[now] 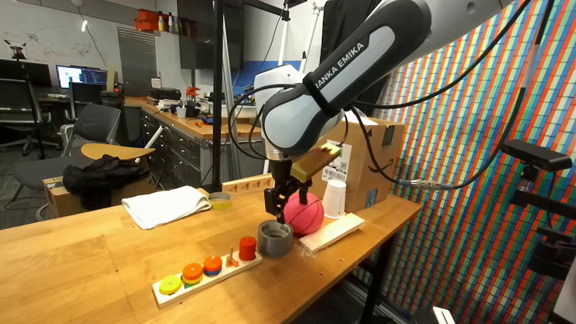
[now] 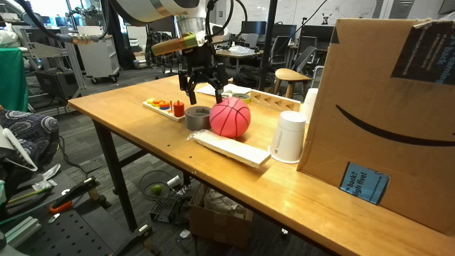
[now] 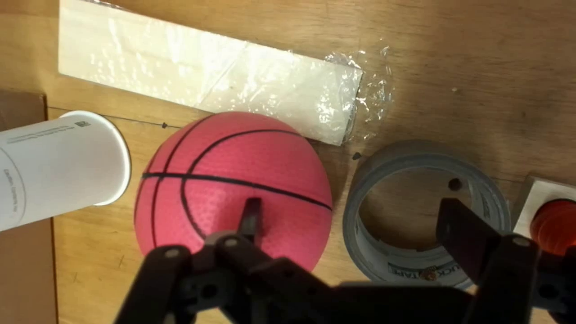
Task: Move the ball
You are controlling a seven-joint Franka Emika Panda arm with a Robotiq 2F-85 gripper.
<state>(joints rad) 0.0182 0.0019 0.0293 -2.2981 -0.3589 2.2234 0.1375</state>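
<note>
The pinkish-red ball (image 1: pixel 310 218) with black lines rests on the wooden table. It also shows in an exterior view (image 2: pixel 230 117) and in the wrist view (image 3: pixel 238 153). My gripper (image 1: pixel 292 210) is open and empty, pointing down. It also shows open in an exterior view (image 2: pixel 205 101) and in the wrist view (image 3: pixel 351 204). In the wrist view one finger overlaps the ball and the other overlaps the hole of the grey tape roll (image 3: pixel 351 220). I cannot tell whether the near finger touches the ball.
The tape roll (image 1: pixel 275 247) stands beside the ball. A wrapped wooden block (image 2: pixel 231 147) lies close to the ball. An upside-down white cup (image 2: pixel 287 142) and a cardboard box (image 2: pixel 373 110) stand beyond. A stacking toy (image 1: pixel 225 272), yellow tape roll (image 1: pixel 220 203) and white cloth (image 1: pixel 164 207) lie on the table.
</note>
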